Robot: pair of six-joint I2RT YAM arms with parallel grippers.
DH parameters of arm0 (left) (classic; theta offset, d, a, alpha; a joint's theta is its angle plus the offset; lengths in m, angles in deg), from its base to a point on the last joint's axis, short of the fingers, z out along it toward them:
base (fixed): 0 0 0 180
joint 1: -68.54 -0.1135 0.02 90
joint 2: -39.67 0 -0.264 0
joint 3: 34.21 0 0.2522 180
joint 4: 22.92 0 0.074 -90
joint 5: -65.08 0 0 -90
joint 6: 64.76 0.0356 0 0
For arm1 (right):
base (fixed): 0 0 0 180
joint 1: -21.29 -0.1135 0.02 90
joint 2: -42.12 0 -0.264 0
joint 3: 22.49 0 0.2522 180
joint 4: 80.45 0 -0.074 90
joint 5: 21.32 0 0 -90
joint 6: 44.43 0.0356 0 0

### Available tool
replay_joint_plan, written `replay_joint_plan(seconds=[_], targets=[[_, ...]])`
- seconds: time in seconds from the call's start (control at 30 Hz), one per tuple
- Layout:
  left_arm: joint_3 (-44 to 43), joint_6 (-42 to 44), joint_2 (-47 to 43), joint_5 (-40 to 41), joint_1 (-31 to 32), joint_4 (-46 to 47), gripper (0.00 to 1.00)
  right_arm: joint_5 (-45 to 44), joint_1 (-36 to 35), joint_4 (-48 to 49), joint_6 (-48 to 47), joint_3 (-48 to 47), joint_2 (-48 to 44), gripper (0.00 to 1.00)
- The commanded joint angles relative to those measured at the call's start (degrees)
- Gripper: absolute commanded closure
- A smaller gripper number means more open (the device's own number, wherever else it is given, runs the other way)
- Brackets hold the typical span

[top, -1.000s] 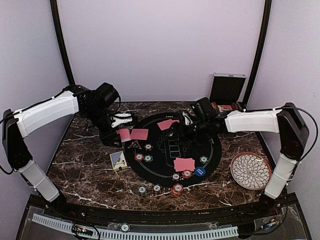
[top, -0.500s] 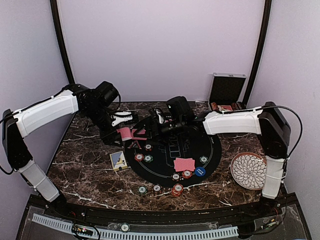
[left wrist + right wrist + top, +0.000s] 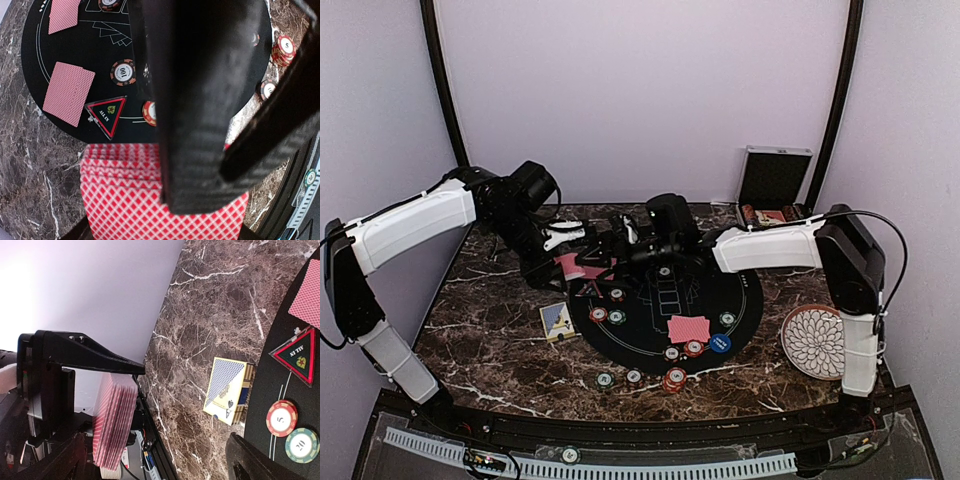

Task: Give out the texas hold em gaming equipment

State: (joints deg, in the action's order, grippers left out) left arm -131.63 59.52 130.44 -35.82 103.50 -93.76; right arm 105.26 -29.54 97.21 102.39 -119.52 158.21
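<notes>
Jaws wide, right gripper [image 3: 609,254] is approaching the card deck [image 3: 125,205] clamped in left gripper [image 3: 560,262].

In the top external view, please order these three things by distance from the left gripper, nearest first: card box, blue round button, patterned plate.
1. card box, left side, just in front of the left gripper.
2. blue round button, right of centre, on the black mat.
3. patterned plate, far right.
</notes>
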Motion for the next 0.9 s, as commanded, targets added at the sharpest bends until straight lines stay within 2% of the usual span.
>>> replay_joint_plan(seconds=[0.0,0.1,0.63,0.87], targets=[[-2.03,-0.18,-2.25,-1.12,-0.10,-0.53,1.00,2.97,-1.62,6.13,3.78,-3.09,2.41,0.05],[-2.31,-0.34,-1.97,-1.81,-0.08,-0.68,1.00,3.65,-1.81,9.07,6.08,-3.05,3.53,0.08],[-2.04,-0.19,-1.53,-2.11,-0.07,-0.88,1.00,7.05,-3.13,19.54,17.17,-9.37,12.36,0.10],[-1.65,0.09,-1.82,-1.60,-0.11,-0.94,1.00,5.15,-2.43,14.75,15.47,-8.89,12.73,0.19]])
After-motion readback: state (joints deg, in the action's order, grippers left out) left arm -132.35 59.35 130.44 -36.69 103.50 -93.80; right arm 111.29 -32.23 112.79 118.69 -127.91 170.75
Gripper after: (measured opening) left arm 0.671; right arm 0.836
